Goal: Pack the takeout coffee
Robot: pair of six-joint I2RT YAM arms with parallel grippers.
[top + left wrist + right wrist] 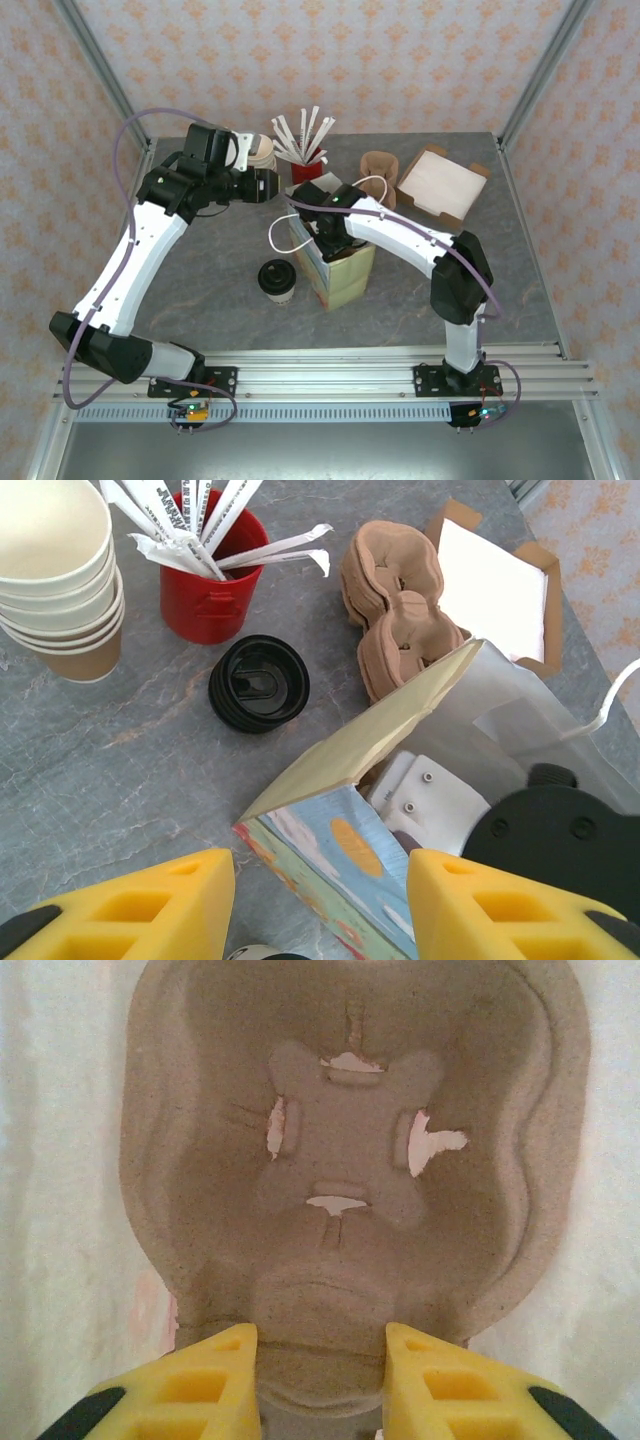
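From above, we see the takeout coffee [277, 280] standing upright on the desk [220, 300], long axis vertical, black lid up, just left of the paper bag [345, 275]. Our left wrist view shows the left end effector [320, 905] released, empty above the bag. Our right wrist view shows the right end effector [320, 1380] grasping the middle of a pulp carrier [350, 1160].

Stacked cream cups [55, 575], red cup [212, 605] of wrapped stirrers [270, 548], black lids [260, 682], pulp carriers [398, 600], cardboard box [541, 556]
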